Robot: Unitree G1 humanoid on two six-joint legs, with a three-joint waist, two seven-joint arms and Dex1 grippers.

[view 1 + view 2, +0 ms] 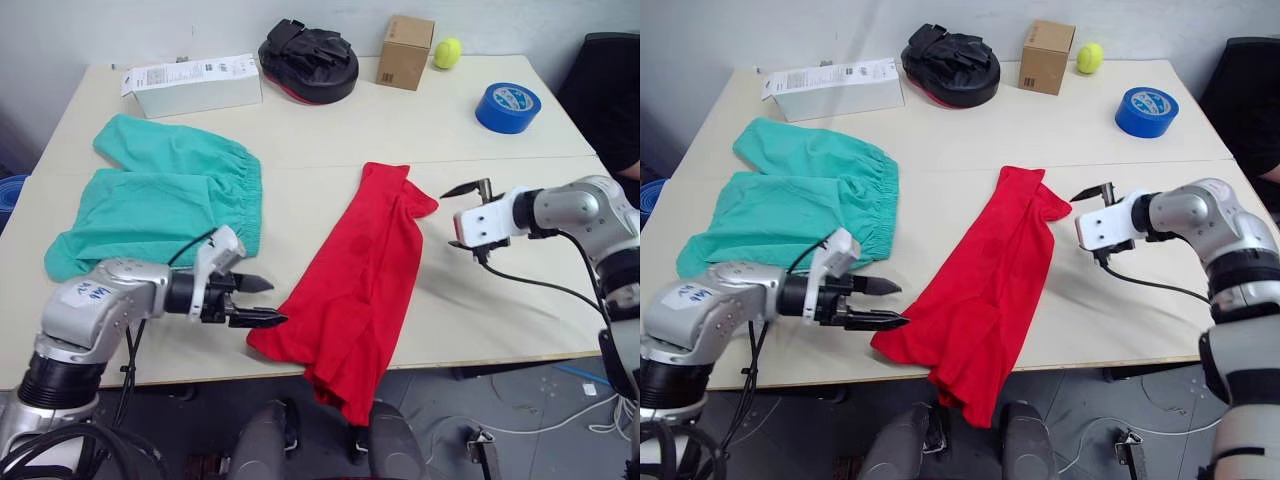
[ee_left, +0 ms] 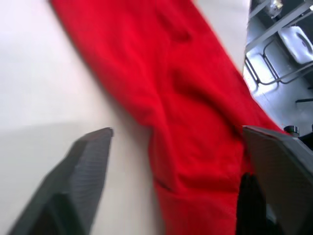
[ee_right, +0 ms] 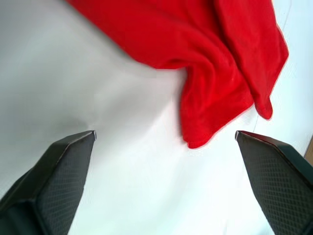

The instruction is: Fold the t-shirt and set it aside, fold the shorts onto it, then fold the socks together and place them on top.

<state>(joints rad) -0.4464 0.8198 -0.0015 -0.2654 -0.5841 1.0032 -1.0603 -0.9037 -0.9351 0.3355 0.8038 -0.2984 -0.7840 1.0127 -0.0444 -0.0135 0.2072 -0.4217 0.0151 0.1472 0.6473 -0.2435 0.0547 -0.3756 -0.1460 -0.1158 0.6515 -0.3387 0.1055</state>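
The red t-shirt point(image 1: 365, 270) lies as a long narrow strip running diagonally across the middle of the table point(image 1: 330, 140). Its near end hangs over the front edge. The teal shorts point(image 1: 160, 195) lie spread flat at the left. My left gripper point(image 1: 272, 302) is open just above the table, its fingertips at the shirt's near left edge point(image 2: 166, 161). My right gripper point(image 1: 450, 218) is open beside the shirt's far right corner point(image 3: 230, 73), a little apart from the cloth. Neither gripper holds anything. The socks are out of view.
Along the back of the table stand a white box point(image 1: 195, 85), a black padded mitt point(image 1: 310, 58), a small cardboard box point(image 1: 405, 50) and a yellow-green ball point(image 1: 447, 52). A blue tape roll point(image 1: 508, 107) lies at the back right. A black chair point(image 1: 610, 80) stands past the right edge.
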